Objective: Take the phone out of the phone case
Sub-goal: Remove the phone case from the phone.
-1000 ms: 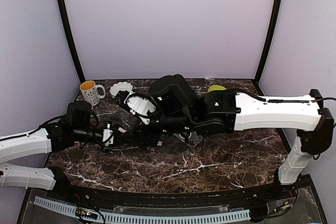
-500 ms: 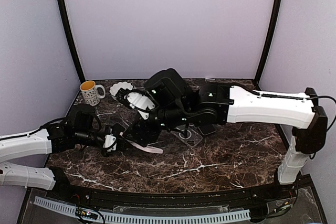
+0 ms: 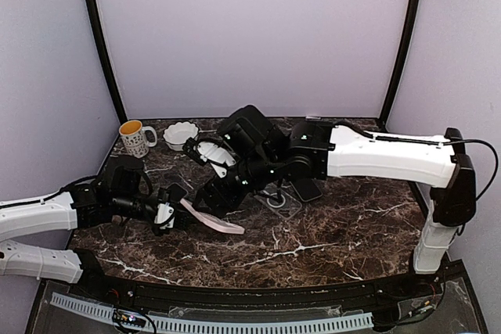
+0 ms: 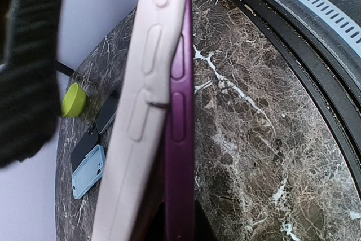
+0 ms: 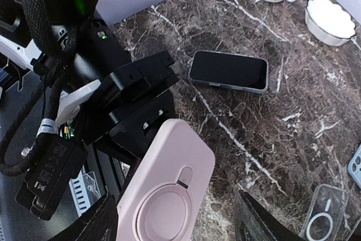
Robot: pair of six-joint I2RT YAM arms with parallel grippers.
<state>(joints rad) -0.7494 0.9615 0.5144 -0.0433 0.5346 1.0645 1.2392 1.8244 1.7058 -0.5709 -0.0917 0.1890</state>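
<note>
Your table (image 3: 329, 240) is dark veined marble inside lilac walls, and the work sits at about 8 o'clock from its middle. There the pink phone case (image 3: 213, 220) is up off the marble and tilted, with the purple phone (image 4: 179, 139) in it. Your left gripper (image 3: 178, 210) is clamped on the end nearest its own base, at the case's 9 o'clock in the overhead view. That reads as an anchor hold, giving the other arm something to pull against. In the left wrist view the pair runs edge-on, and the phone's button edge lies bare beside the case's side wall. I judge that lip to be partly peeled off; the phone is not yet free.

Your right arm reaches in from 3 o'clock, stretched across the table, with the wrist bent down over the case's free end. The right gripper (image 5: 176, 210) is spread wide, with a finger on each side of the case's ringed back, gripping nothing. Whether either finger touches the case I cannot tell. The pose suits closing on the case's long edges and bending it away from the phone.

Out of the way stand the mug (image 3: 135, 137) at 10 o'clock, the white bowl (image 3: 181, 132) at 11, a clear case (image 3: 280, 201) near the middle, and a spare dark phone (image 3: 308, 190) just at its 2 o'clock.
</note>
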